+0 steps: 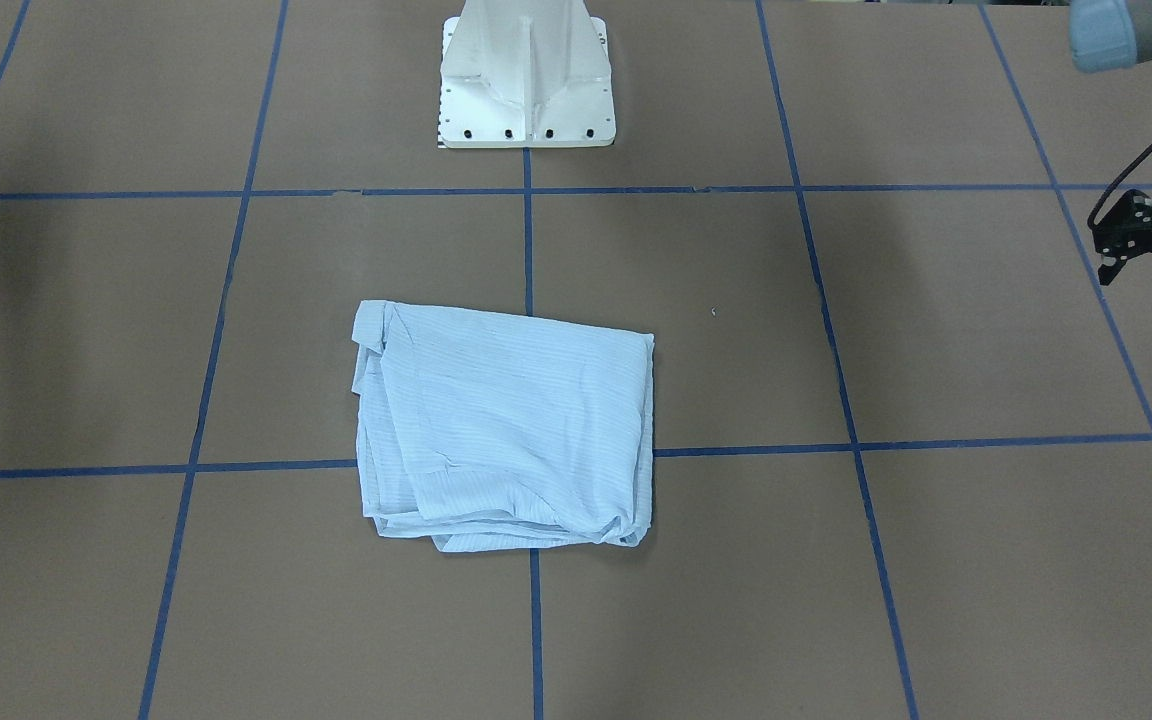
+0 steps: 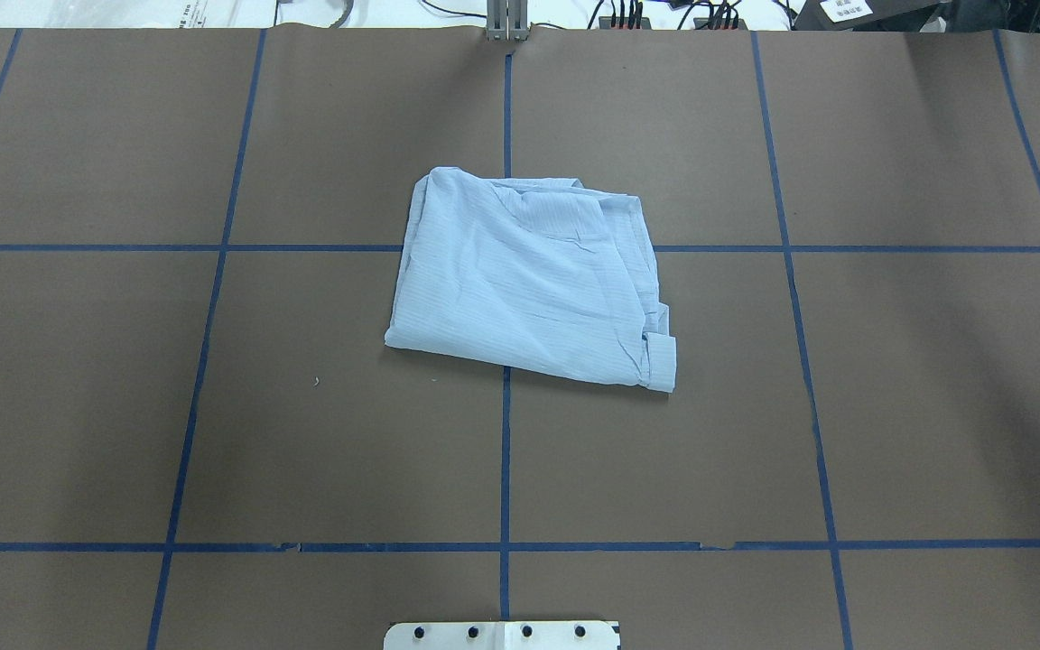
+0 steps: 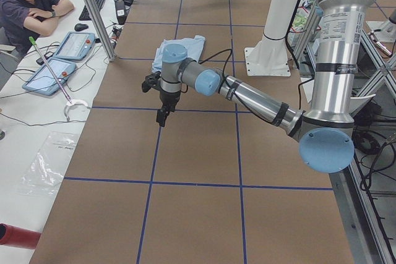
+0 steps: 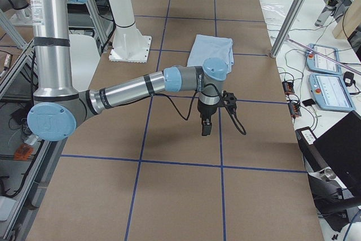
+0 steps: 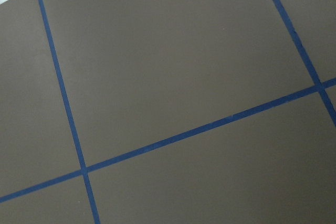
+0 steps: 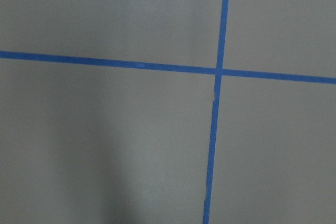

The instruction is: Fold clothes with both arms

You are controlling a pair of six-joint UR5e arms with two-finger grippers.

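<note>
Brown bench (image 2: 935, 406) crossed by blue tape lines (image 2: 506, 451), pale-blue shirt (image 2: 529, 280) folded at centre. Well clear of it, left pincer (image 3: 162, 119) and right pincer (image 4: 206, 129) pointing down; left open, right open or closed, cannot tell.

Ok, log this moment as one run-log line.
shirt: folded, flat on table | left arm: away from shirt | right arm: away from shirt | contact: none

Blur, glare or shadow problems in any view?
Right wrist view: soft focus, dark shadow lower left on the table. Front-facing view: shirt bright, stripes readable; diffuse shadow at left. Overhead view: no glare, faint shadow at right.
</note>
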